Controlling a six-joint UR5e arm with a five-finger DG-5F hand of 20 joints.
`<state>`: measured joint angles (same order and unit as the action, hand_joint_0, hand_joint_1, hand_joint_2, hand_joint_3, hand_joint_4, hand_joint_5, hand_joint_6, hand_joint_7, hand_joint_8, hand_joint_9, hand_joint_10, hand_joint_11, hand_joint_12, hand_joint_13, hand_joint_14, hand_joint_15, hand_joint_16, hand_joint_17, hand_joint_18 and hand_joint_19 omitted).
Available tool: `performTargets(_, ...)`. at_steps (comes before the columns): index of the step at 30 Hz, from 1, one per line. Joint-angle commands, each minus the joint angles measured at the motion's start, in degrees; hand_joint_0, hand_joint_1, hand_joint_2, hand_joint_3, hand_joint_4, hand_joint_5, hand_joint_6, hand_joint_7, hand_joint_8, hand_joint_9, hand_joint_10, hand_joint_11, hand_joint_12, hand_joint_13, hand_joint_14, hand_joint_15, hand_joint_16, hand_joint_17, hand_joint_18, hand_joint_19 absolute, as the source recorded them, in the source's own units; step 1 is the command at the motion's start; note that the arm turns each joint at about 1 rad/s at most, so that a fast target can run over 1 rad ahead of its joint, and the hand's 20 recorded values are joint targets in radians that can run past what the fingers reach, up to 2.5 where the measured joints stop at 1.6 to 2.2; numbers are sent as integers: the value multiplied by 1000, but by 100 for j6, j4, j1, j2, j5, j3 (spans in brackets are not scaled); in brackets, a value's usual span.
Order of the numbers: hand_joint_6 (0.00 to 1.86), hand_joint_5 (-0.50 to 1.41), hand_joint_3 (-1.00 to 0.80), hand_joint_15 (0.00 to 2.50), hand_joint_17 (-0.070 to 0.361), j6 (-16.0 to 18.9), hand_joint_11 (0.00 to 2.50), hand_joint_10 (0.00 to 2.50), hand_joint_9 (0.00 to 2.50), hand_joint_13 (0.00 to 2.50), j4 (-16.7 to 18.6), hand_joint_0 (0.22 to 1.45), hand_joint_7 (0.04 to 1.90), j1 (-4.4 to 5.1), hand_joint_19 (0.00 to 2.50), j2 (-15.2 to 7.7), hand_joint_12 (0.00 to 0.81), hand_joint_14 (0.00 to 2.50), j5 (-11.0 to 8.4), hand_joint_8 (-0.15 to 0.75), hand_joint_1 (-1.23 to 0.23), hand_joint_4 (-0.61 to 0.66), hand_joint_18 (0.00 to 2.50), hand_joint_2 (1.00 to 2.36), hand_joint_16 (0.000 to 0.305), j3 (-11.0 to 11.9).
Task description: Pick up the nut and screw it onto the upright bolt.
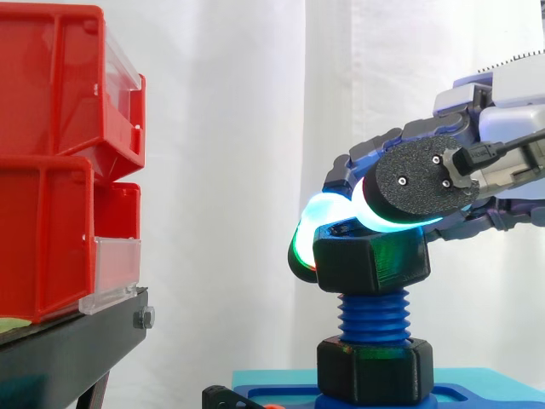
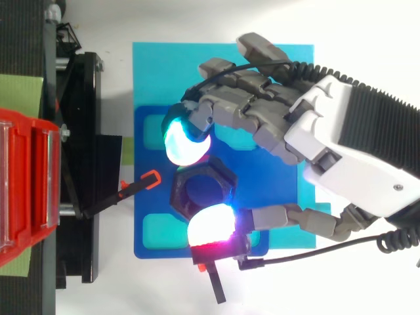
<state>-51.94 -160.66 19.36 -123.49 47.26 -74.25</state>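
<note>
White curtain behind; red bins (image 1: 60,170) at frame left. Hand (image 2: 289,125) is clamped on the black nut (image 1: 372,264), with glowing pads (image 2: 187,141) on opposite sides. The nut sits atop the upright blue bolt (image 1: 373,317), centre-right. Judged: rigid, light, smooth plastic; grip the flats, lightly.

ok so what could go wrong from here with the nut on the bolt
1. The nut sits at the very top of the blue bolt and looks slightly tilted in the side view, so turning it could cross-thread or jam it.
2. The hand pinches the nut only between its fingertips on opposite sides, so they might slip as it twists.
</note>
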Motion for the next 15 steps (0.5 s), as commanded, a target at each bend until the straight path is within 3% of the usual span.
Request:
performTargets(1, 501, -175, -451, 0, 96, 0, 218, 6, 483, 272, -1, 552, 1228, -29, 0, 1, 340, 0, 37, 295, -722, 235, 140, 1004, 43, -2)
performTargets(15, 500, -174, -454, 0, 96, 18, 221, 8, 484, 276, 8, 549, 1224, -90, 0, 1, 340, 0, 169, 296, -714, 235, 134, 1004, 43, -125)
